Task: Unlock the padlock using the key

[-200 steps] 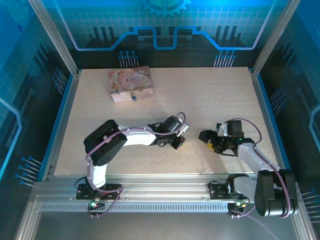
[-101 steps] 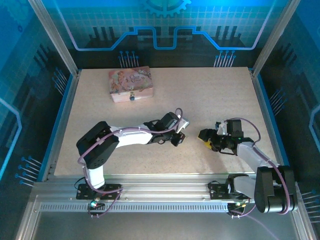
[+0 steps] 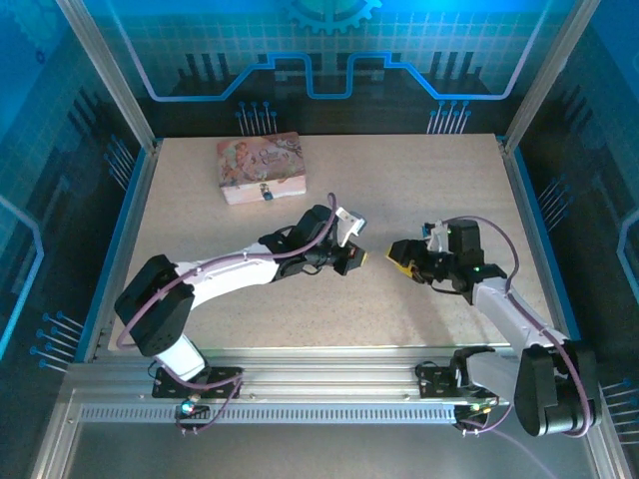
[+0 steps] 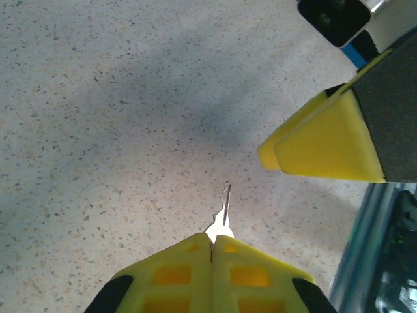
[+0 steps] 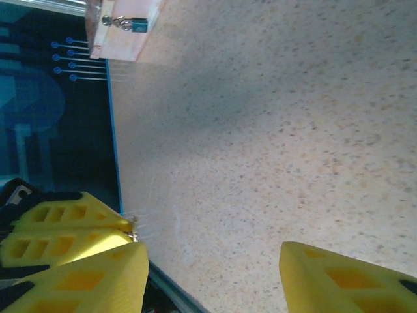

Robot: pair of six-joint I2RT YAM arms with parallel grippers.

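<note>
Left gripper point(image 3: 351, 259) is sitting near the centre of the bench point(image 3: 439, 180), its jaws clamping together on the key point(image 4: 225, 210). In the left wrist view the yellow pads are meeting flush, and the thin metal blade is projecting beyond them toward 12 o'clock. Its tip is not touching the speckled surface.

Right gripper point(image 3: 401, 253) is facing the left one from 3 o'clock, near it but not touching. Its jaws are standing wide apart and holding nothing, as the right wrist view is showing.

The padlock point(image 3: 266, 194) is hanging at the front face of the pink box point(image 3: 255, 160). The box is lying toward 11 o'clock on the bench, well apart from both grippers. In the right wrist view the padlock is appearing at upper left, against the box edge.
</note>
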